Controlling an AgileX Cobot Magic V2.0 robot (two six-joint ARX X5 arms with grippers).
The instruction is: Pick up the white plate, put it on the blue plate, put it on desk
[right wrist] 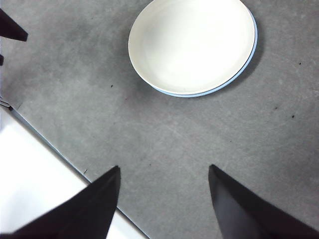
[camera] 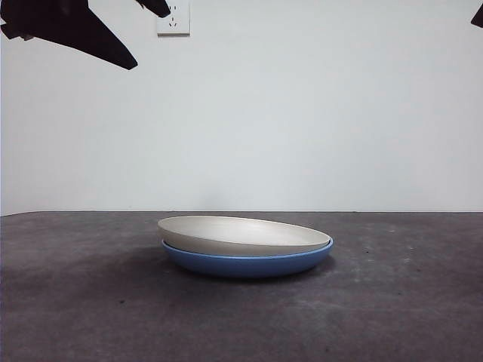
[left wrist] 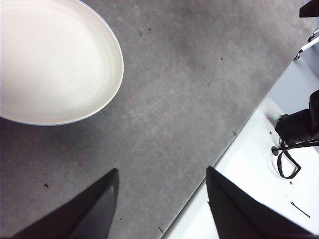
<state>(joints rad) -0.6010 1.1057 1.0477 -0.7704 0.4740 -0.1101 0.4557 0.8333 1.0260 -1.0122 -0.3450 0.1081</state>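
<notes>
The white plate (camera: 241, 234) lies nested in the blue plate (camera: 249, 264) at the middle of the desk (camera: 392, 302), slightly tilted, its left rim higher. In the right wrist view the white plate (right wrist: 192, 45) covers the blue plate (right wrist: 248, 58) except for a thin blue rim. My left gripper (left wrist: 162, 172) hangs open above bare desk (left wrist: 189, 89), well apart from the white plate (left wrist: 50, 59). My right gripper (right wrist: 164, 168) is open too, high over bare desk (right wrist: 199, 139). Neither holds anything. A dark arm (camera: 68, 30) shows at the top left of the front view.
A wall socket (camera: 173, 19) sits on the white wall behind the desk. Beyond the desk's edge lies a white surface (left wrist: 249, 169) with a black device and cable (left wrist: 294, 132). A black arm tip (camera: 477, 15) shows at the top right corner.
</notes>
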